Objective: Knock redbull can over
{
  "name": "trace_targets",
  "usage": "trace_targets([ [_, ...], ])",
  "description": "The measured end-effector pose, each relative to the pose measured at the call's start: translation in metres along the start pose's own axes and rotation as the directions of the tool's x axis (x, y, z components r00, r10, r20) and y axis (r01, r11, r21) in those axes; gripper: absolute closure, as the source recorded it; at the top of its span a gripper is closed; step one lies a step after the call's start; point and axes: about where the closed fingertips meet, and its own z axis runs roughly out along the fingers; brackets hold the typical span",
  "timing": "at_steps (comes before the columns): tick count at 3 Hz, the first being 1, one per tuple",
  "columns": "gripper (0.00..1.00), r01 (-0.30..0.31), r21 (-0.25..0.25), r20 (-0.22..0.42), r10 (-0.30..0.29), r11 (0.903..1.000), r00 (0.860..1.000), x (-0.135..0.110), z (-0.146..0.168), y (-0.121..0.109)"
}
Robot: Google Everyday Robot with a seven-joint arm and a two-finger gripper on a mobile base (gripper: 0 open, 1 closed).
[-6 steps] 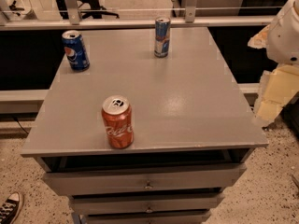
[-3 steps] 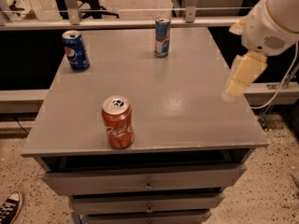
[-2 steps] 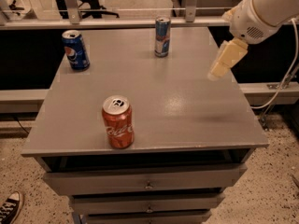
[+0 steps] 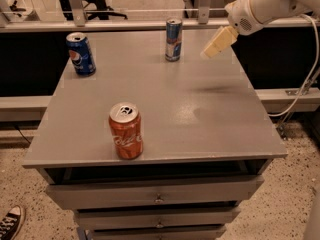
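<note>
A grey tabletop (image 4: 200,114) is filling most of the view, sitting over a stack of drawers (image 4: 155,194). A white arm (image 4: 270,4) is reaching in from the upper right, over the tabletop's far right corner. Its beige end effector (image 4: 217,43) is hanging tilted above that corner, near the redbull can's right side but apart from it, gripping nothing; whether it is spread or closed cannot be told. An orange-red Coca-Cola can (image 4: 126,130) is standing upright near the front edge. A dark-blue Pepsi can (image 4: 81,54) is standing at the far left. The slim redbull can (image 4: 173,39) is standing upright at the far edge, near its middle.
</note>
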Motion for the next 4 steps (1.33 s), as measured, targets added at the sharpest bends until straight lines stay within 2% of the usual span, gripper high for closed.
trace_targets([
  [1, 0.00, -0.077, -0.035, 0.129, 0.080, 0.9965, 0.988, -0.021, 0.042, -0.013],
  [2, 0.00, -0.129, -0.105, 0.247, 0.152, 0.9860, 0.957, -0.047, 0.070, -0.005],
  [4, 0.00, -0.155, -0.265, 0.415, 0.257, 0.9517, 0.873, -0.094, 0.108, 0.041],
])
